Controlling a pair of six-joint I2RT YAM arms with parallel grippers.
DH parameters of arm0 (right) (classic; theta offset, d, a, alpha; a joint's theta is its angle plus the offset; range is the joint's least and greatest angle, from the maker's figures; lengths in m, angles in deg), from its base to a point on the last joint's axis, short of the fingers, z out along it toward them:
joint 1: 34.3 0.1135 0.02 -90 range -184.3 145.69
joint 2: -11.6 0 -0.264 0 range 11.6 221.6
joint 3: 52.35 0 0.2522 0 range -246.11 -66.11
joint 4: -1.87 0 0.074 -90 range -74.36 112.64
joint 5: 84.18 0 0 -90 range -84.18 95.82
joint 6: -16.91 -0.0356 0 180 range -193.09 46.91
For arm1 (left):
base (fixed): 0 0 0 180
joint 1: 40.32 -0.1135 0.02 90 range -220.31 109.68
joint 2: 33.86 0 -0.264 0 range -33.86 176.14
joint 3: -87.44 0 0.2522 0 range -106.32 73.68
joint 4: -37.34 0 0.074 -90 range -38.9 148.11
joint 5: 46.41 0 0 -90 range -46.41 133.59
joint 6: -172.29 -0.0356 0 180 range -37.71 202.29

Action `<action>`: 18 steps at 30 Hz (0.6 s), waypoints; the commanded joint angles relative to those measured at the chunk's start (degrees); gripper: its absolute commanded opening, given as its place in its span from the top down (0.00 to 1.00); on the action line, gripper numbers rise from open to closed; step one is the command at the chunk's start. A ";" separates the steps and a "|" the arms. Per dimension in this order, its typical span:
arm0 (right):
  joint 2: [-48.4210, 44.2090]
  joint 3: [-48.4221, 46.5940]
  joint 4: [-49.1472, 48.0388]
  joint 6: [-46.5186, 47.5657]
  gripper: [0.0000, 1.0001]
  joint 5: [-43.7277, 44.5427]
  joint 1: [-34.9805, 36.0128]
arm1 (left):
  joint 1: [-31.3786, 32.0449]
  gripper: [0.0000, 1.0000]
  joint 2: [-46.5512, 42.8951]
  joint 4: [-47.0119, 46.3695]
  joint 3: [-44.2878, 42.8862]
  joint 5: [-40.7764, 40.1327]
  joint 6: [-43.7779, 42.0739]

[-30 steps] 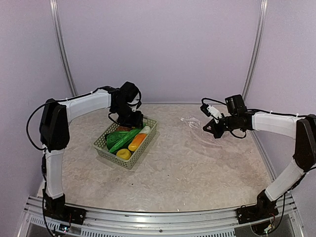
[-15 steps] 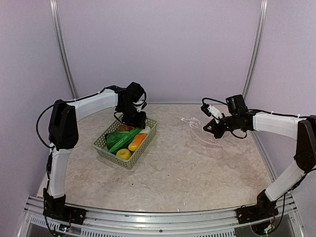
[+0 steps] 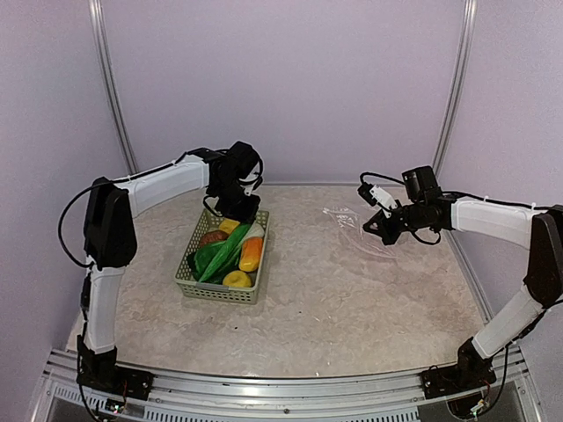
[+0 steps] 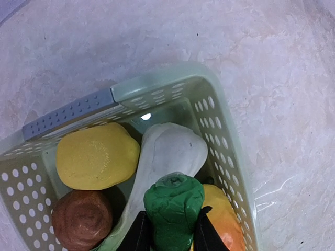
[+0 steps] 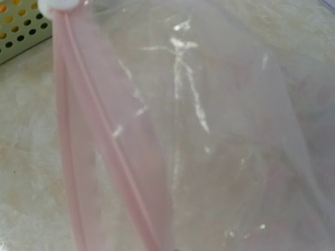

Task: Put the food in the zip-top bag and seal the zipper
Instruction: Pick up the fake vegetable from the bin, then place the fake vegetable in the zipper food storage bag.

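Observation:
The food lies in a pale green basket (image 3: pixel 186 283): a lemon (image 4: pixel 97 156), a white piece (image 4: pixel 170 149), a brown piece (image 4: pixel 81 219), an orange piece (image 4: pixel 227 217) and a green cucumber-like piece (image 4: pixel 172 206). My left gripper (image 4: pixel 172 236) is at the basket's far end (image 3: pixel 236 207), its jaws closed on the green piece's end. My right gripper (image 3: pixel 376 229) is at the right edge of the clear zip-top bag (image 3: pixel 347 218). The bag (image 5: pixel 209 130) fills the right wrist view, its pinkish zipper (image 5: pixel 84 130) running down the left; the fingers are hidden there.
The basket (image 4: pixel 157 86) has a grey handle strip (image 4: pixel 68 114). Its corner shows in the right wrist view (image 5: pixel 21 21). A second lemon (image 3: pixel 236 279) lies at the basket's near end. Purple walls close in the back and sides.
The basket has swung from a diagonal to nearly end-on and shifted slightly right. My left gripper has moved only slightly at its far end. The right arm has barely moved.

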 commanded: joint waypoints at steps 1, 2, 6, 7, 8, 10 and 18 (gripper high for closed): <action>-2.02 -3.61 3.29 -0.11 1.00 1.19 -0.08 | 1.12 0.93 -9.91 -1.82 -0.44 -4.36 -2.06; -1.99 -4.27 3.85 -0.53 1.00 1.28 -0.08 | 1.53 0.96 -11.38 -2.89 0.05 -4.97 -2.21; -0.71 -7.94 7.23 -2.31 1.00 0.07 -0.09 | 5.30 1.00 -17.84 -12.80 5.72 -7.94 -4.88; -0.10 -9.12 8.75 -2.67 1.00 -0.58 -0.08 | 6.43 1.00 -20.32 -16.75 7.94 -8.21 -5.59; 0.63 -10.29 10.27 -2.93 1.00 -1.31 -0.11 | 7.61 1.00 -21.81 -20.50 10.03 -8.10 -6.20; 2.17 -12.90 12.92 -3.67 1.00 -2.46 -0.02 | 9.74 1.00 -25.00 -28.53 13.69 -7.85 -6.56; 4.41 -19.16 18.35 -6.97 1.00 -8.29 0.05 | 17.39 1.00 -35.29 -68.28 29.87 2.84 -7.17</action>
